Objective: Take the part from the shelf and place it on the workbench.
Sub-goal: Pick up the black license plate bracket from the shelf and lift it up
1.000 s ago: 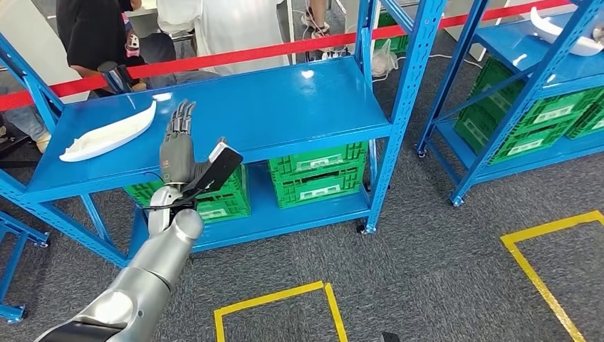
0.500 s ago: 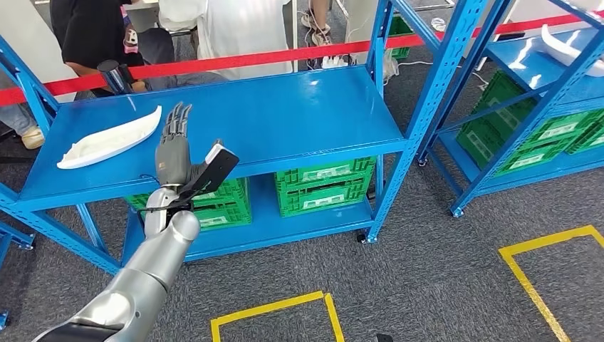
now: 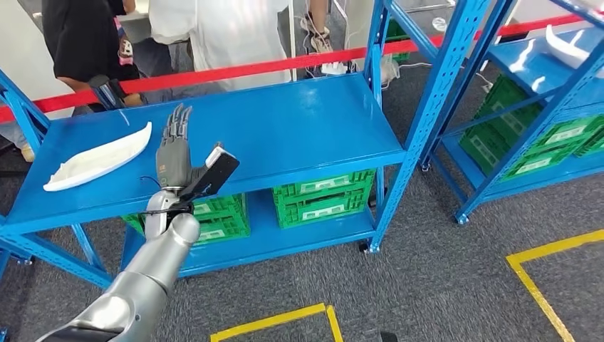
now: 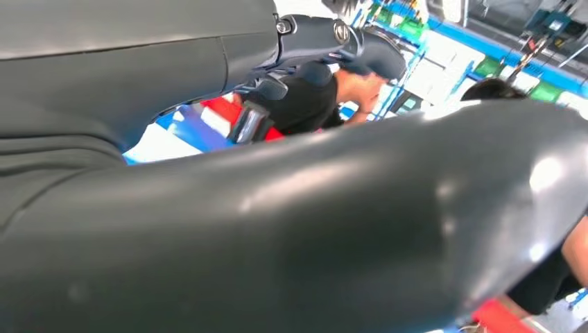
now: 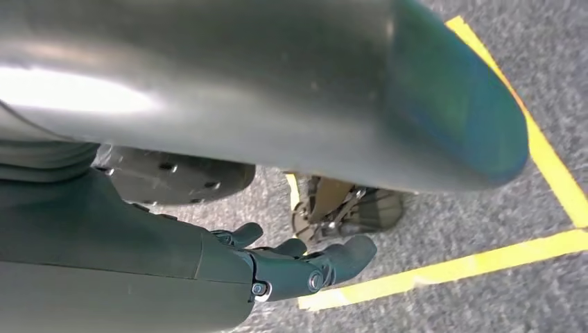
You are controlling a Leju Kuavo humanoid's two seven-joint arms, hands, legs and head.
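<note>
Left hand [image 3: 174,153] raised over the front of the blue shelf [image 3: 285,128], fingers [image 3: 176,121] straight and apart, thumb out to the side, holding nothing. White part [image 3: 96,158] lies flat on the top deck at the shelf's left end, beside the hand but apart from it. Right hand [image 5: 277,267] hangs low over grey carpet near a yellow floor line [image 5: 451,267], fingers loosely curled and holding nothing. Green crates [image 3: 320,192] sit on the lower deck. People [image 3: 214,28] stand behind a red barrier tape [image 3: 235,69]. A second white part [image 3: 570,39] rests on the neighbouring rack.
</note>
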